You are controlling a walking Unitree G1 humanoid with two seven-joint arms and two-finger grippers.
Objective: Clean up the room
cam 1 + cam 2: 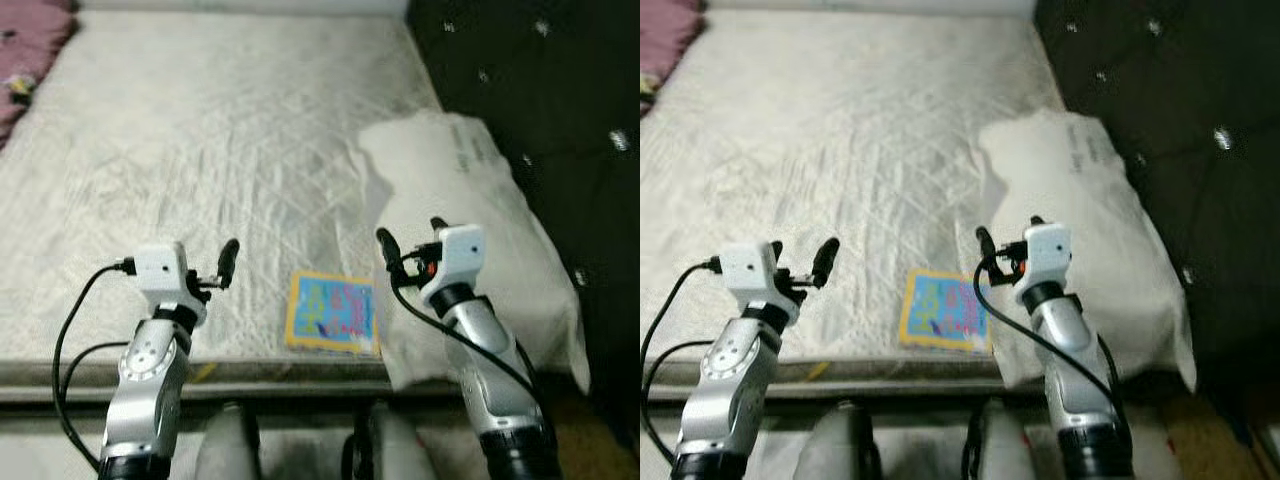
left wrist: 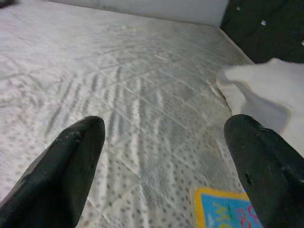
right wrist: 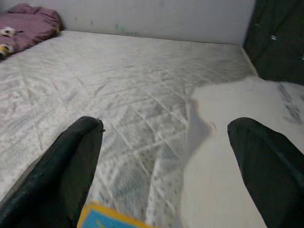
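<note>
The book (image 1: 332, 312) is seen flat on the bed (image 1: 200, 150) btwn both wide-open, empty grippers, right gripper (image 1: 412, 247) nearer than left gripper (image 1: 212, 265).

Both head cameras look down from above the bed's near edge onto the pale quilted mattress (image 1: 200, 150), the arms rising from the lower frame. Each wrist camera sits well above the mattress, facing its far end. All four views share the white pillow (image 1: 470, 200) and the yellow-bordered blue picture book (image 1: 333, 312), which sits lower centre for the head cameras.
</note>
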